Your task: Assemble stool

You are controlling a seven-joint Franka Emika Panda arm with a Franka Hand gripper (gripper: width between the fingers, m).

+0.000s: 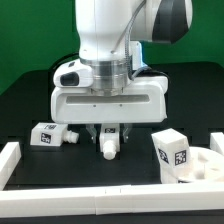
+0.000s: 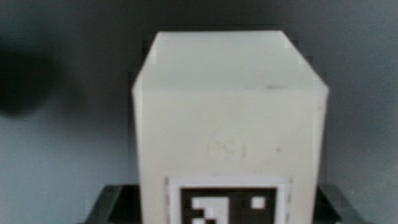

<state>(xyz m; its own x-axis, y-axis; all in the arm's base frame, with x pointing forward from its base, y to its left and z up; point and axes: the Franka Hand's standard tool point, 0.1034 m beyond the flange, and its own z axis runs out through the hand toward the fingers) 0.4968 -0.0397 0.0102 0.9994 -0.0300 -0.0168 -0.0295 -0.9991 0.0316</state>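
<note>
My gripper (image 1: 108,133) is shut on a white stool leg (image 1: 108,147) and holds it low over the black table, its narrower round end facing the camera. In the wrist view this leg (image 2: 228,110) fills the picture, with a tag near the jaws, and the gripper (image 2: 228,208) has a dark finger (image 2: 118,205) on each side of it. A second leg (image 1: 48,133) lies on the table at the exterior view's left. A third leg (image 1: 172,150) with tags stands at the exterior view's right, on the round seat disc (image 1: 202,168), which is partly cut off by the picture edge.
White border rails run along the front (image 1: 100,200) and the exterior view's left (image 1: 8,160) of the black table. The arm's body hides the table behind the gripper.
</note>
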